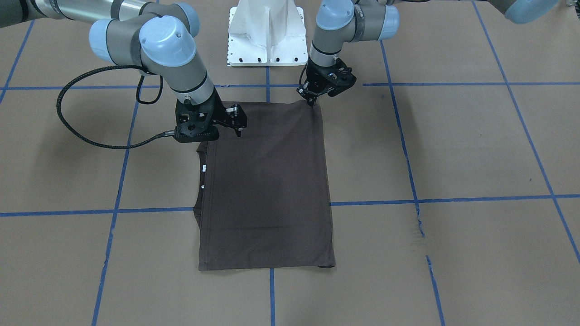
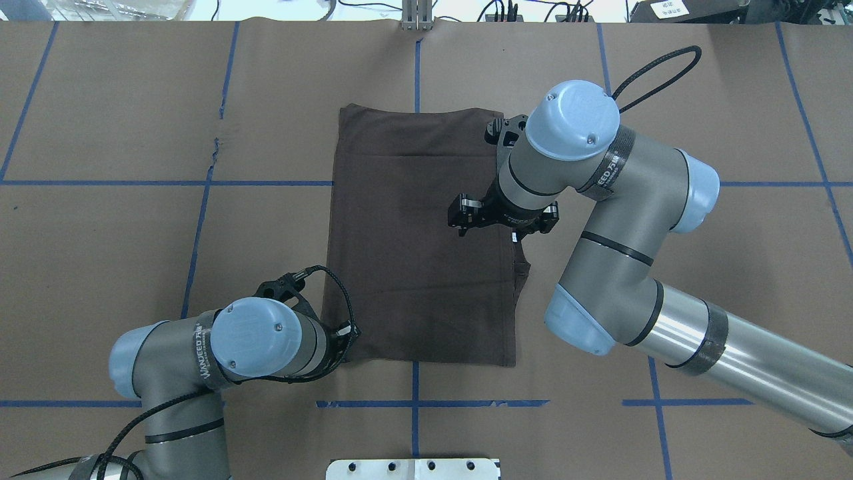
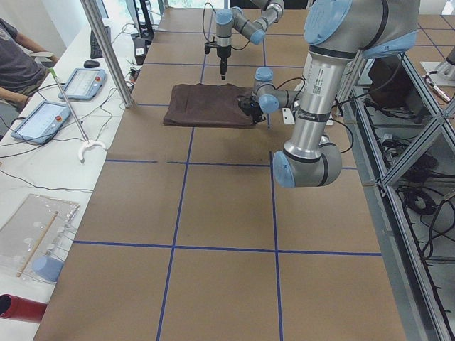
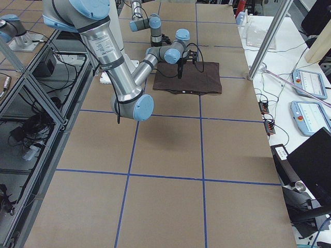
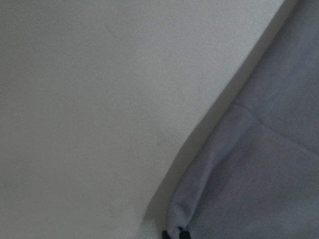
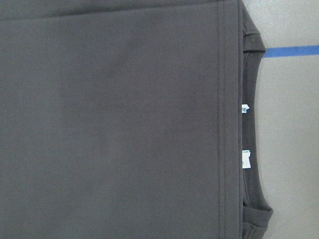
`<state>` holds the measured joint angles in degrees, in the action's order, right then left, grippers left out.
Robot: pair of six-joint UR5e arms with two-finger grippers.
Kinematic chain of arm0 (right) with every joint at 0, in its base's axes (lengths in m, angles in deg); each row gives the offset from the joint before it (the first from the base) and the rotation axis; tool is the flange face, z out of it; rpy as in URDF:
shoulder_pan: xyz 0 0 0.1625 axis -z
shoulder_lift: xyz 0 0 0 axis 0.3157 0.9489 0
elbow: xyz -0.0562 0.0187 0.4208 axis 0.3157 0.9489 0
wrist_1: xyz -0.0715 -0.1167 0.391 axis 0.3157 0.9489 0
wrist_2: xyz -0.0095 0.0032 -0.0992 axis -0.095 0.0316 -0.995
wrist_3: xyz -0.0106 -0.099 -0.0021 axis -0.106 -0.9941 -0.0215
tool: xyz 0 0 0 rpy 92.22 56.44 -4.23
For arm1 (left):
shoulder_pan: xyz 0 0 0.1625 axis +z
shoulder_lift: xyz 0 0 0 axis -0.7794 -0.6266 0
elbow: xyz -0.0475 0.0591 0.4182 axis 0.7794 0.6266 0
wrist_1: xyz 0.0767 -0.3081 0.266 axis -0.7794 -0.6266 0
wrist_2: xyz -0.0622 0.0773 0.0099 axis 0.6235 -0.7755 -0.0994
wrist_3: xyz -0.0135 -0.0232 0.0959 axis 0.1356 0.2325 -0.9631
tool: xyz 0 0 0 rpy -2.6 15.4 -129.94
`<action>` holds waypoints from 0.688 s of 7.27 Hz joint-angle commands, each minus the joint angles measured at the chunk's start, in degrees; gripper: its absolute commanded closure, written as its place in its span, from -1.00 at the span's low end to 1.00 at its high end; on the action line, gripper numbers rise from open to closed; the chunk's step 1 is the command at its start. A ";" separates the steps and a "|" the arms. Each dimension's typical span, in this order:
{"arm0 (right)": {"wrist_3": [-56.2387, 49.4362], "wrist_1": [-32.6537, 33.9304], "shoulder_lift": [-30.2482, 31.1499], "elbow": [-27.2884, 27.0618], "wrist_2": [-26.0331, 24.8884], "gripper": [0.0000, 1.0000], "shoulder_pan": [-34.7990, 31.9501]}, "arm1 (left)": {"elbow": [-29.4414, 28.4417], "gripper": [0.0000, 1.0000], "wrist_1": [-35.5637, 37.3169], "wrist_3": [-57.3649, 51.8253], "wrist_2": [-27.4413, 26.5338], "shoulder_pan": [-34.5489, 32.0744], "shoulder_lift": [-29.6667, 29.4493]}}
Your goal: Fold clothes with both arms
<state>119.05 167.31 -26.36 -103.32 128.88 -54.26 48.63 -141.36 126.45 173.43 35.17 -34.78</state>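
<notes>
The dark brown-grey T-shirt (image 1: pixel 267 190) lies flat on the table, folded into a tall rectangle (image 2: pixel 420 233). Its collar and small white tags (image 6: pixel 245 108) are on my right side. My left gripper (image 1: pixel 311 102) is shut on the shirt's near-left corner, low at the table. The left wrist view shows its fingertips (image 5: pixel 175 233) pinching the cloth (image 5: pixel 259 174). My right gripper (image 1: pixel 236 121) hangs open and empty just above the shirt's right part near the collar (image 2: pixel 463 215). The right wrist view shows cloth and table, no fingers.
The white pedestal base (image 1: pixel 266 31) stands at the table's near edge behind the shirt. The brown table is marked with blue tape lines (image 2: pixel 200 183). Tablets (image 3: pixel 43 117) and a person (image 3: pixel 14 64) are beyond the far side, with a metal pole (image 3: pixel 106 50) there.
</notes>
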 commanded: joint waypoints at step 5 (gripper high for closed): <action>41.30 -0.76 2.38 -6.06 -11.77 -1.00 12.08 | 3.21 1.00 0.18 -0.82 0.28 -0.40 0.24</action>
<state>147.29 166.76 -24.36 -108.31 123.35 -47.26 51.74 -141.19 125.66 173.63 34.80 -34.57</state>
